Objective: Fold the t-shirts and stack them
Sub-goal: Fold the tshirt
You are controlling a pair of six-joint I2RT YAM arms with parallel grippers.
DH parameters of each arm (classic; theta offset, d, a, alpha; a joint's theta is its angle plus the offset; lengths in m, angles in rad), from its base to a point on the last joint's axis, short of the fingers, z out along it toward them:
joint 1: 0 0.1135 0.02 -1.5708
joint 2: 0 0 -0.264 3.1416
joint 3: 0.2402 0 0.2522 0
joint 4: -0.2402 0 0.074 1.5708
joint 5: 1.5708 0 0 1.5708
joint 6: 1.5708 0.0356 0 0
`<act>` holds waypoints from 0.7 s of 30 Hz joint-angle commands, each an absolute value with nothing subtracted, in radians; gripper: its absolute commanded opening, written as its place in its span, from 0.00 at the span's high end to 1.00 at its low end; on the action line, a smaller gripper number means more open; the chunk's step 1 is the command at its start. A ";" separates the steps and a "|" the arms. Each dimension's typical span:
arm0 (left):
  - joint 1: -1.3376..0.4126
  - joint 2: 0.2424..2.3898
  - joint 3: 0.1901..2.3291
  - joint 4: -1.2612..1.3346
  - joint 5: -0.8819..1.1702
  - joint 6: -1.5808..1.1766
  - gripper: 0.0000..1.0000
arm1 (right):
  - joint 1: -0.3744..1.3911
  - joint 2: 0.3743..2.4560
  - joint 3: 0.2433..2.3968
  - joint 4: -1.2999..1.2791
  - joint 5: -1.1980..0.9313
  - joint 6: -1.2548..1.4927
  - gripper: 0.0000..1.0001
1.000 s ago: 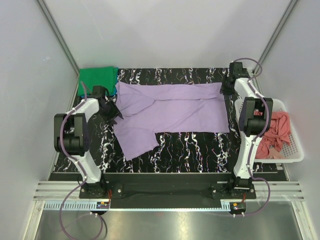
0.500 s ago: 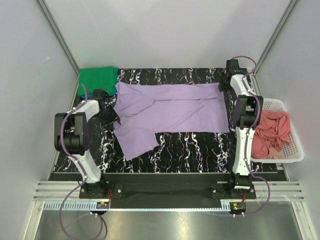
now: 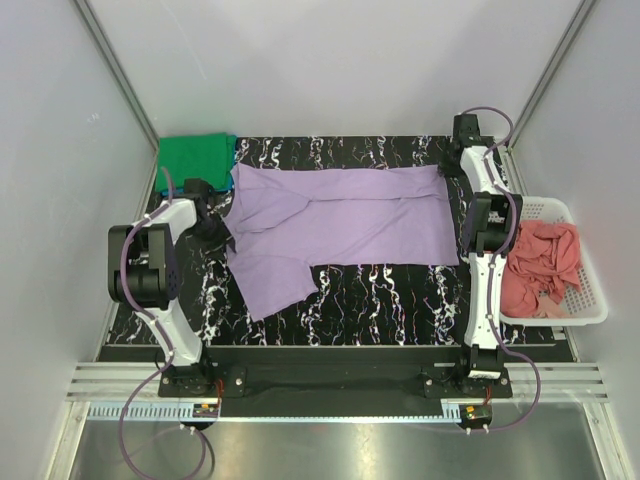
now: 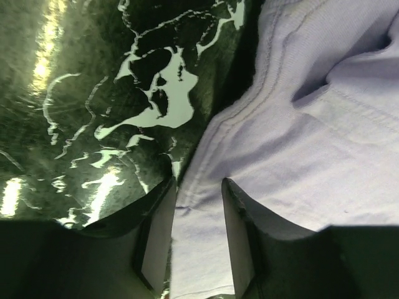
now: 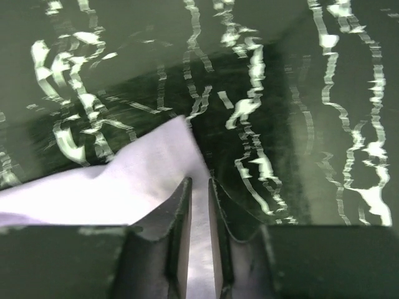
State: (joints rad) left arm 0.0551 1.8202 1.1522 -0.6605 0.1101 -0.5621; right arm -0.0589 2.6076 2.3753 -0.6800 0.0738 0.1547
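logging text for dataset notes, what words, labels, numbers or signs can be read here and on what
None: no text can be read in any view.
purple shirt, green shirt, pink shirt: plain, no print.
basket: no label shows.
left arm, right arm: any marks are too small to read.

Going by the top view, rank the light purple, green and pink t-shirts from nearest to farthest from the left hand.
1. light purple t-shirt: spread mid-table, its left edge between the fingers of the left hand.
2. green t-shirt: far left corner, a little beyond that hand.
3. pink t-shirt: in the white basket off the table's right side.
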 commanded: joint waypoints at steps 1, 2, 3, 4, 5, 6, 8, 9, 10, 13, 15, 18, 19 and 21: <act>0.077 1.798 1.188 -0.735 0.041 -0.500 0.56 | -0.064 2.531 2.424 -0.709 -0.046 0.167 0.74; 0.075 1.784 1.210 -0.748 0.054 -0.500 0.55 | -0.064 2.490 2.434 -0.748 -0.049 0.184 0.73; 0.077 1.769 1.235 -0.762 0.064 -0.499 0.53 | -0.064 2.470 2.436 -0.770 -0.063 0.214 0.72; 0.075 1.747 1.283 -0.753 0.086 -0.494 0.52 | -0.066 2.450 2.431 -0.787 -0.075 0.225 0.71; 0.078 1.737 1.299 -0.736 0.148 -0.489 0.50 | -0.064 2.412 2.410 -0.816 -0.083 0.238 0.70; 0.075 1.730 1.314 -0.694 0.182 -0.489 0.49 | -0.064 2.392 2.392 -0.824 -0.098 0.254 0.70; 0.077 1.733 1.347 -0.648 0.263 -0.491 0.47 | -0.064 2.346 2.320 -0.839 -0.104 0.276 0.68; 0.077 1.743 1.361 -0.623 0.290 -0.488 0.47 | -0.061 2.333 2.297 -0.841 -0.156 0.299 0.68; 0.077 1.778 1.374 -0.615 0.326 -0.483 0.46 | -0.055 2.321 2.269 -0.836 -0.179 0.305 0.68; 0.077 1.827 1.420 -0.617 0.333 -0.472 0.47 | 0.042 2.280 2.198 -0.831 -0.204 0.293 0.68; 0.077 1.859 1.434 -0.612 0.330 -0.466 0.47 | 0.093 2.235 2.131 -0.789 -0.245 0.310 0.64; 0.075 1.887 1.424 -0.574 0.339 -0.468 0.47 | 0.195 2.207 2.079 -0.716 -0.262 0.372 0.59; 0.075 1.896 1.425 -0.566 0.345 -0.468 0.47 | 0.230 2.207 2.080 -0.698 -0.267 0.392 0.58; 0.075 1.925 1.433 -0.560 0.345 -0.466 0.46 | 0.268 2.207 2.074 -0.661 -0.296 0.441 0.53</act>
State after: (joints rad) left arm 0.0738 1.8938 1.4124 -0.6029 0.3027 -0.4858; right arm 0.1982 2.2562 2.0834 -0.7330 -0.2138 0.3531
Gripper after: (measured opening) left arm 0.534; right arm 0.447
